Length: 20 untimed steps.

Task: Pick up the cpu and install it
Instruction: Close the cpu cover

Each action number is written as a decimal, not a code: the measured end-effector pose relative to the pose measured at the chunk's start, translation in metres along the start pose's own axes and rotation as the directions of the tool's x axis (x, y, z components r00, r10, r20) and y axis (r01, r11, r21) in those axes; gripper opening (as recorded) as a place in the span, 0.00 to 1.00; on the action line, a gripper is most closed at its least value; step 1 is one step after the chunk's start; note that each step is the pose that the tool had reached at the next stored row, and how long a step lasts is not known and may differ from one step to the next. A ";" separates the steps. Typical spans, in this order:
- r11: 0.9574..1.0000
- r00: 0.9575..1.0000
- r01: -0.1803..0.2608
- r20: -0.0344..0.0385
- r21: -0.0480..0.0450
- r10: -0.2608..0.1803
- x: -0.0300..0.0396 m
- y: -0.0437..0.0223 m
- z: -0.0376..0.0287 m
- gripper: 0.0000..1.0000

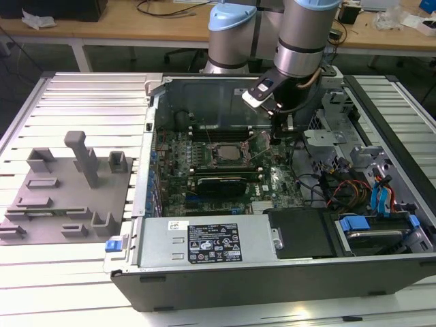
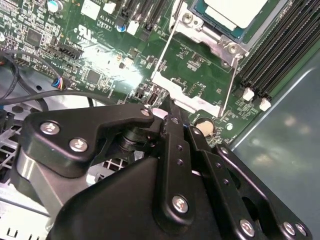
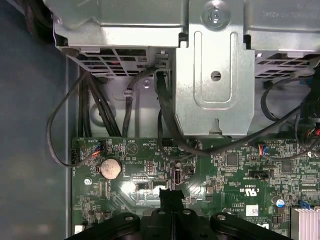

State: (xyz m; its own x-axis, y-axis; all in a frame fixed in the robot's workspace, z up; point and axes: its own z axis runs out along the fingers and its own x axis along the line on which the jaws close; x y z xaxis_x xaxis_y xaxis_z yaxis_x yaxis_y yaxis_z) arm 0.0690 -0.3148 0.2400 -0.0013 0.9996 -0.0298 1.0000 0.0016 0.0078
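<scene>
The cpu [image 2: 235, 12], a flat square chip with a silvery top plate, lies in its socket on the green motherboard [image 2: 200, 65]; it shows as a grey square [image 1: 229, 151] in the exterior view. The socket's metal load frame [image 2: 175, 92] stands swung open beside it. My gripper [image 2: 167, 111] hangs low over the board just past the free end of that frame, on the exterior view's right of the socket [image 1: 278, 136]. Its black fingers look pressed together, with nothing visibly held [image 3: 172, 196].
The open computer case [image 1: 163, 116] walls the board in. A black expansion card [image 1: 221, 182] lies near the socket, memory slots [image 2: 280, 55] run alongside it, and a metal drive cage [image 3: 215, 65] with cables [image 3: 165, 115] sits beyond the gripper. Grey fixture blocks [image 1: 68, 184] stand outside the case.
</scene>
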 end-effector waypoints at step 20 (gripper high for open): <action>0.999 1.000 -0.001 0.000 -0.041 0.001 0.0022 -0.0455 -0.0026 0.11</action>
State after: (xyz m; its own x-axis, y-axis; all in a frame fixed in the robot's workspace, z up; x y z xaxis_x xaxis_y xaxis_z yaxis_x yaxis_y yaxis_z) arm 0.0235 -0.3127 0.2421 0.0000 0.9996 -0.0296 0.9988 0.0014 0.0485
